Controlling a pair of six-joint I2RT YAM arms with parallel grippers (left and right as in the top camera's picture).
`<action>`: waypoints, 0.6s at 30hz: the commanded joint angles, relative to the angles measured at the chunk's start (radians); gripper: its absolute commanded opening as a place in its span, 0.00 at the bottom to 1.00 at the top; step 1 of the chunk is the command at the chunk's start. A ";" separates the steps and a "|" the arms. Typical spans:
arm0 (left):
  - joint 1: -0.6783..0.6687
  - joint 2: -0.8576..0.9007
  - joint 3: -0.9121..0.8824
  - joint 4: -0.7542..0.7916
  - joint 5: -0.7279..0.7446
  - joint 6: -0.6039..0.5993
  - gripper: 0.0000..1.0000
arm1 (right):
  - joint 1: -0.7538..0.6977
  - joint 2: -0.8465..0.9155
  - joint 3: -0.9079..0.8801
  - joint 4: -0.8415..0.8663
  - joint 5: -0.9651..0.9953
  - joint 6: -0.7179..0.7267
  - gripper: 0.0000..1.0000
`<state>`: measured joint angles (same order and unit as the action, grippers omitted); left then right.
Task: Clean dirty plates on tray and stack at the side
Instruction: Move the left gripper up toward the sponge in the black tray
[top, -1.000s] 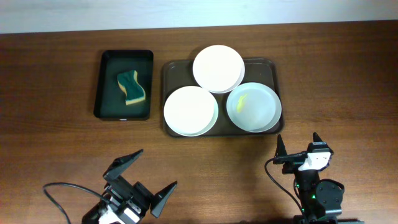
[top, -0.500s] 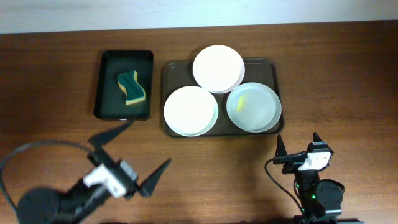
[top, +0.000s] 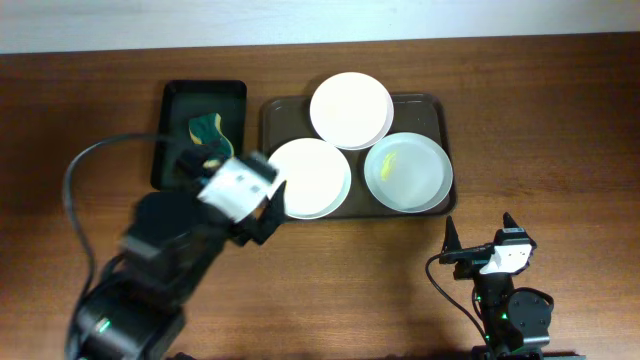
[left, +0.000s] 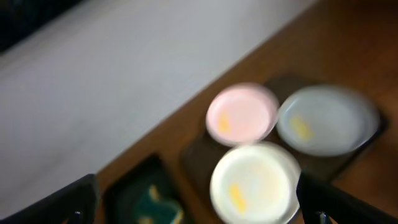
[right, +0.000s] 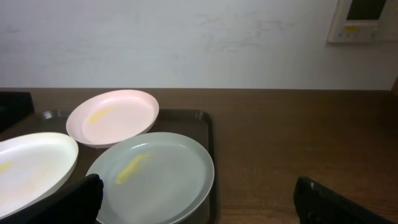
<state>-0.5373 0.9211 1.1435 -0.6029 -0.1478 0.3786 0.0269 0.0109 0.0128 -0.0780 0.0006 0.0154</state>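
Three pale plates lie on the dark tray (top: 440, 104): a back plate (top: 350, 110), a front-left plate (top: 312, 176) and a front-right plate (top: 408, 172) with a yellow smear. My left gripper (top: 228, 192) is open and empty, raised above the table between the black tray and the front-left plate, and it hides part of both. Its blurred wrist view shows the three plates (left: 255, 183) with yellow smears between the wide-open fingers (left: 199, 211). My right gripper (top: 478, 228) is open and empty, low in front of the tray. Its view (right: 199, 205) faces the smeared plate (right: 155, 177).
A smaller black tray (top: 205, 95) left of the big tray holds a green and yellow sponge (top: 208, 128); the sponge also shows in the left wrist view (left: 155, 208). The left arm's cable (top: 75, 200) loops over the table's left. A pale wall stands behind the table.
The left arm has risen from the front-left table edge and swung back, over the black tray's corner and the front-left plate. The right arm and plates have not moved.
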 joint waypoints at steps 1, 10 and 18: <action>-0.124 0.086 0.023 -0.034 -0.160 0.003 0.99 | 0.006 -0.005 -0.007 -0.004 0.011 0.003 0.99; -0.140 0.365 0.244 -0.110 -0.544 -0.251 0.99 | 0.006 -0.005 -0.007 -0.004 0.011 0.003 0.98; -0.031 0.821 0.800 -0.665 -0.349 -0.469 0.99 | 0.006 -0.005 -0.007 -0.004 0.011 0.003 0.99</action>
<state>-0.6369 1.6238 1.8004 -1.1889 -0.6296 0.0360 0.0269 0.0109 0.0128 -0.0780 0.0036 0.0154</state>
